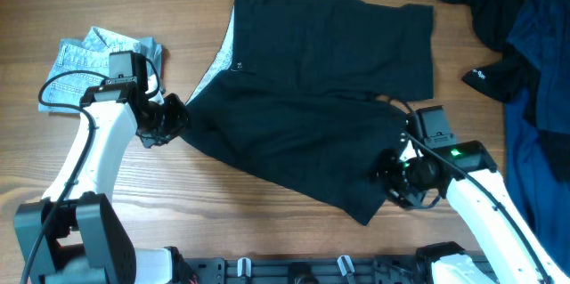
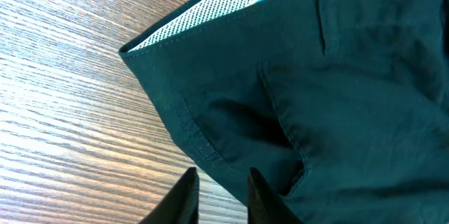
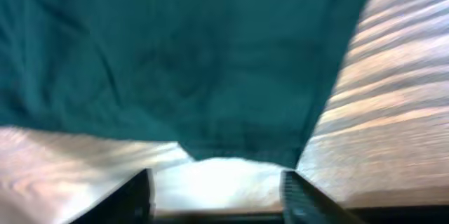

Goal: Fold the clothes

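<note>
The black shorts [image 1: 321, 79] lie spread across the middle of the table, the near leg folded slantwise over the far one. Pale lining [image 2: 210, 13] shows inside the waistband at the left. My left gripper [image 1: 174, 117] sits at the waistband's left corner. In the left wrist view its fingers [image 2: 219, 175] stand a little apart with one tip over the cloth and the other at the edge of the shorts [image 2: 337, 97]. My right gripper [image 1: 389, 175] is at the near leg's hem. It is wide open [image 3: 214, 182], with the shorts [image 3: 196, 55] just ahead of it and nothing between its fingers.
A small light-blue denim garment [image 1: 89, 57] lies at the far left, behind my left arm. A heap of black and deep-blue garments [image 1: 525, 44] fills the right edge. The table's front rail runs along the bottom.
</note>
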